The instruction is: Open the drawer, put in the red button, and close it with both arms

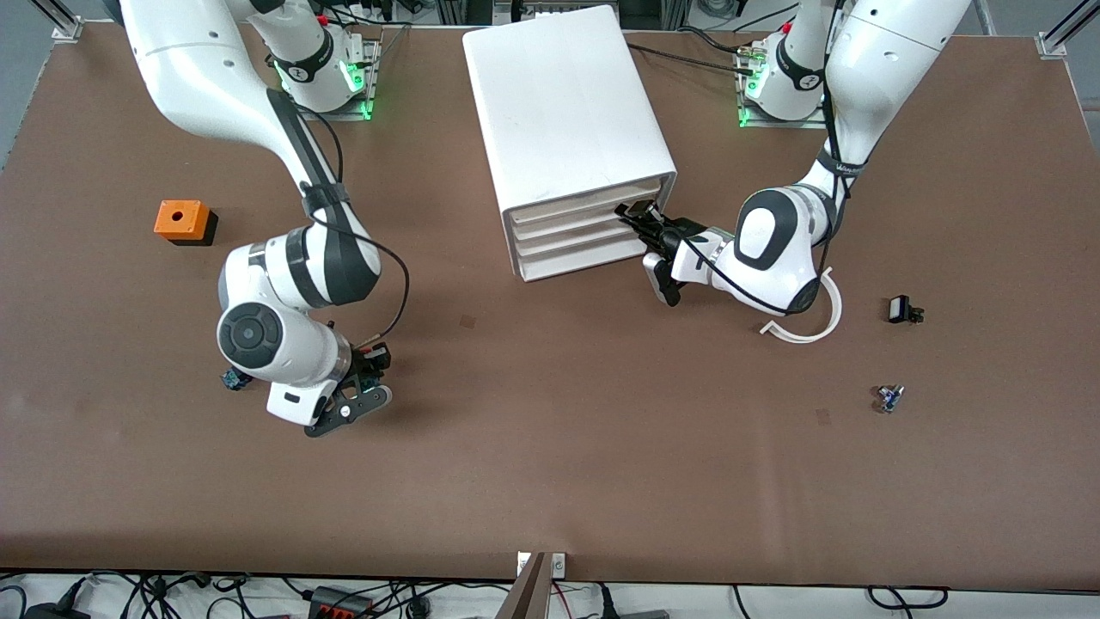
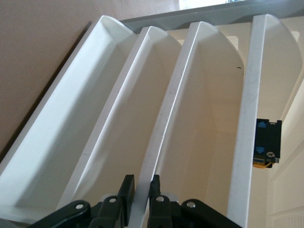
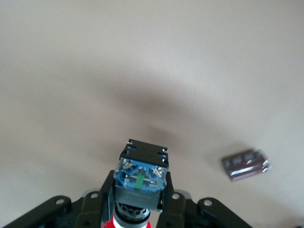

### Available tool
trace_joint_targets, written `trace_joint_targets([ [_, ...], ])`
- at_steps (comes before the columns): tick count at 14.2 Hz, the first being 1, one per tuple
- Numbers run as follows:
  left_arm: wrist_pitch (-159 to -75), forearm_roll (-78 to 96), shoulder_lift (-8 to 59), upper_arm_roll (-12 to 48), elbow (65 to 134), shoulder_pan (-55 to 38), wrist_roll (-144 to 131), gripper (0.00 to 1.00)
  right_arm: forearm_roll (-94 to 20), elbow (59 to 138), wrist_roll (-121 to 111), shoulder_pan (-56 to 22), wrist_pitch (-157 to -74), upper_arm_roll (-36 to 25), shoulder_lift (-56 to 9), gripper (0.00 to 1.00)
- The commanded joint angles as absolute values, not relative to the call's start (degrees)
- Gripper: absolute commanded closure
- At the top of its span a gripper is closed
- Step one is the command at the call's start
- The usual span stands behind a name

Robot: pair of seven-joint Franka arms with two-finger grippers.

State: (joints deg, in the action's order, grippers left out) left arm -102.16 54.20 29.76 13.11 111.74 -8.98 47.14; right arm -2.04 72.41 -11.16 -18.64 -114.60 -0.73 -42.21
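The white cabinet (image 1: 567,120) stands at the table's middle with four stacked tray drawers. My left gripper (image 1: 643,222) is at the front of the drawer (image 1: 584,199), the second one from the top, at the end toward the left arm. In the left wrist view its black fingers (image 2: 126,192) are shut on that drawer's thin white front lip (image 2: 156,142). My right gripper (image 1: 365,387) hangs low over the table toward the right arm's end, shut on the red button (image 3: 141,173). The button's black and blue body points away from the hand and its red cap (image 3: 130,221) sits between the jaws.
An orange cube (image 1: 182,220) sits toward the right arm's end. A small blue and black part (image 1: 234,379) lies beside the right wrist. A white curved strip (image 1: 808,331), a black part (image 1: 902,309) and a tiny part (image 1: 889,397) lie toward the left arm's end.
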Motion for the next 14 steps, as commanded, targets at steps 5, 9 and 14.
trace_joint_targets([
  [5,-102.83,54.32,38.13,12.13,98.10,-5.45,46.49,0.94,-2.99,66.18,-10.11,-21.88,-113.99,-0.62,-42.80,1.00],
  [9,-103.10,54.23,42.01,10.02,91.41,-5.45,46.76,0.57,-2.99,65.22,-8.54,-23.11,-117.32,1.49,-42.80,1.00],
  [14,-98.37,52.57,40.17,9.15,91.23,-4.66,41.43,0.00,-2.90,63.29,-3.00,-30.13,-119.89,2.20,-42.89,1.00],
])
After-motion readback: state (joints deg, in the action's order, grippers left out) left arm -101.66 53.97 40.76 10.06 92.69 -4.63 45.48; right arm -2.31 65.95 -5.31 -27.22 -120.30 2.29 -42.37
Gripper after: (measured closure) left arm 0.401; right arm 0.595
